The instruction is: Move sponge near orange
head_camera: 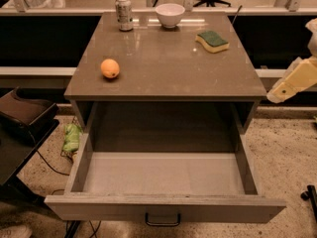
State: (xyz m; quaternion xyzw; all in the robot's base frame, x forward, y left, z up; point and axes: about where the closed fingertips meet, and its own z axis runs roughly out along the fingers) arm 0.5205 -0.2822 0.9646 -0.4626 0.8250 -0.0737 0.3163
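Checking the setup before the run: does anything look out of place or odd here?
The drawer stands pulled wide open, and a crumpled green thing lies on the floor to its left. The can and bowl stand upright on the table; sponge and orange lie there too. The gripper hangs beside the table's right edge.

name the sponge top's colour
Dark green, on the pale yellow sponge; camera view. Cream gripper hangs right of table.
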